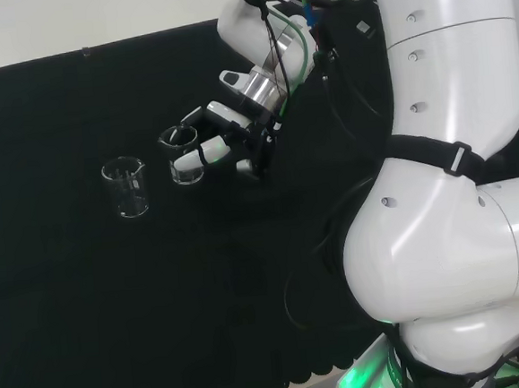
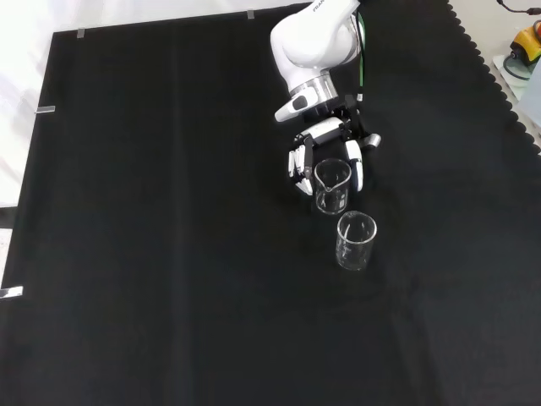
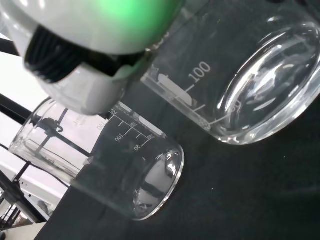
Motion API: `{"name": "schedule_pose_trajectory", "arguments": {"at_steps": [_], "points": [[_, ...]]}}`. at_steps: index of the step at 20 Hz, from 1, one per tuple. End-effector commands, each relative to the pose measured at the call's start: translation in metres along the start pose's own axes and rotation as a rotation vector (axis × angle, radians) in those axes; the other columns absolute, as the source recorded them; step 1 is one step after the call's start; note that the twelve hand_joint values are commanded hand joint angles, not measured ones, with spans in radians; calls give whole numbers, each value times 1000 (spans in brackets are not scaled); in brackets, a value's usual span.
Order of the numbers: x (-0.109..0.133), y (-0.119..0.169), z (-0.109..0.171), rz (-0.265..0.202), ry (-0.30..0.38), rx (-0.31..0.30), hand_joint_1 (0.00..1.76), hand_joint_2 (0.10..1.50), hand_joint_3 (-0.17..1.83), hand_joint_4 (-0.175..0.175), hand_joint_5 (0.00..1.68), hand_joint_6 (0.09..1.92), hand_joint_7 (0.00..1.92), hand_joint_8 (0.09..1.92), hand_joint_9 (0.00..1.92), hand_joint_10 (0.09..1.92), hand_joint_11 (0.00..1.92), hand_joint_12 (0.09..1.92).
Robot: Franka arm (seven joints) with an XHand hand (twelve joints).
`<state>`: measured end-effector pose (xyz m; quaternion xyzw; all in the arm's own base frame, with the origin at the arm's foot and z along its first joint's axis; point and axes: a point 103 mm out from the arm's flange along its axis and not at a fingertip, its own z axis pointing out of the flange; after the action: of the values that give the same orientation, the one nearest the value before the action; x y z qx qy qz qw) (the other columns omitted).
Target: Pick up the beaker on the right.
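Beaker (image 2: 332, 185) upright between spread fingers (image 2: 357, 173) of hand (image 2: 325, 144), pinched; second beaker (image 2: 355, 240) just beside, toward table's near edge.

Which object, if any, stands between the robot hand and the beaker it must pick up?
Nothing visible. The robot hand already has its fingers on both sides of the near beaker; the other beaker stands beyond it.

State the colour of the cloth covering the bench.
Black, plain; the front view shows the cloth best.

Beakers (image 2: 332, 186) (image 2: 356, 240) adjacent — hand (image 2: 325, 148) behind.
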<state>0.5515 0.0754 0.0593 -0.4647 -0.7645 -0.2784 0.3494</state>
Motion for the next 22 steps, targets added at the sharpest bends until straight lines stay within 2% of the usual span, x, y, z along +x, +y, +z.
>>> {"name": "schedule_pose_trajectory", "arguments": {"at_steps": [1,3,5,8,22], "points": [[4,-1,-10,-9,-22,29,1317,804,305,-175,1369,345,1442,254,1446,92,1067,827],[4,-1,-10,-15,-30,49,1320,768,365,-175,1388,321,1467,217,1479,87,1076,819],[7,-1,-14,-21,-38,65,1384,829,241,-175,1353,359,1469,342,1442,87,1078,817],[12,-1,-18,-28,-48,86,1415,878,144,-175,1329,390,1462,413,1422,87,1078,817],[35,-6,-29,-39,-95,142,1419,893,115,-175,1328,390,1453,436,1422,87,1092,817]]}}
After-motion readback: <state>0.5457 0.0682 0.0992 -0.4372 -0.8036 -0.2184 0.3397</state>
